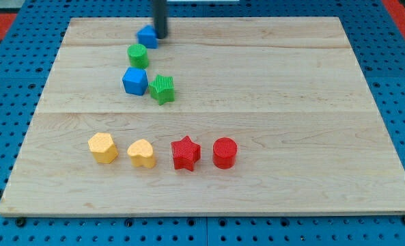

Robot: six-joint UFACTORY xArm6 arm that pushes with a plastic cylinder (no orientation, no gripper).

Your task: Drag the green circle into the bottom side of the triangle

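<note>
In the camera view, the dark rod comes down from the view's top and its upper part is cut off by the edge. My tip (160,36) is the end effector here; it is just a plain stick end, so it has nothing to open or close and it holds nothing. It sits right at the view's right side of the blue triangle (147,36), and it looks like it touches it, though the triangle is a bit blurry and its shape is hard to make out. The green circle (137,55) lies just below the triangle, toward the view's bottom and a little to the left of my tip, close but apart from it. Below it sit a blue cube (134,80) and a green star-like block (162,88), side by side. Near the bottom of the wooden tabletop (291,102) stand a row of a yellow block (103,147), a yellow heart (141,153), a red star (185,152) and a red circle (225,152).
</note>
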